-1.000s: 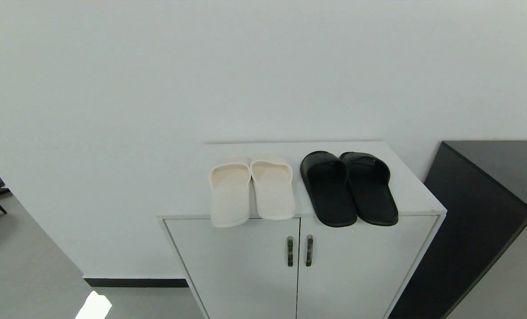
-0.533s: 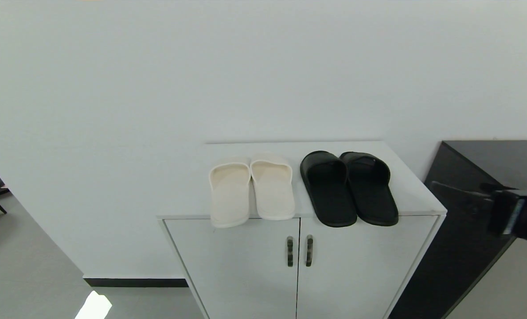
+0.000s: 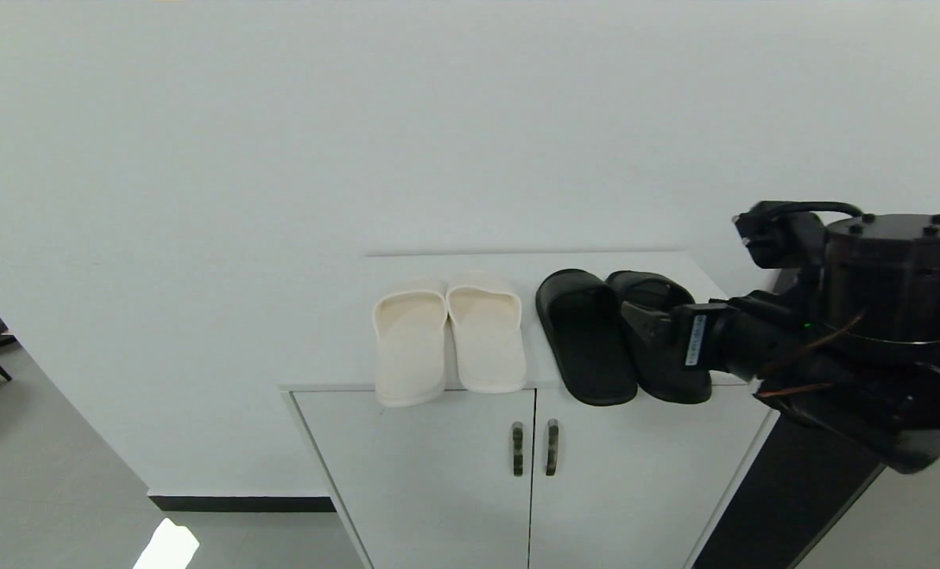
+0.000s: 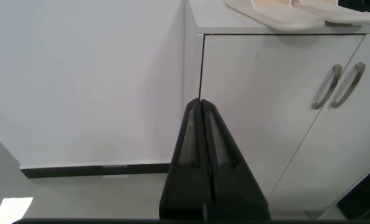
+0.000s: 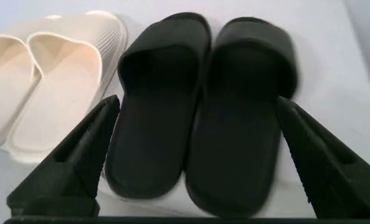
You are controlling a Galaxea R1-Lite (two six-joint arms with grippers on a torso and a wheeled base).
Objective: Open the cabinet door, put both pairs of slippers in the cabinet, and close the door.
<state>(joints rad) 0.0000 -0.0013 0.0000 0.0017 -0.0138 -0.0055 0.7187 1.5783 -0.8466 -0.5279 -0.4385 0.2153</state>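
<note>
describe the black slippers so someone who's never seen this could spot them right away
Start at the white two-door cabinet against the white wall; two pairs of slippers lie side by side on its top. The black slippers are the pair on the robot's right, above the right door. Unlike the cream slippers beside them they are dark, and the open right tool faces them.

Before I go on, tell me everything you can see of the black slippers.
The black slippers are a matte, rubbery-looking pair of slides, each with a broad strap over the front. They lie flat, side by side, on the cabinet top, straps toward the wall and heels slightly over the front edge. The white slippers lie close on their left. The open right gripper is just in front of them; whether it touches them cannot be told.
</note>
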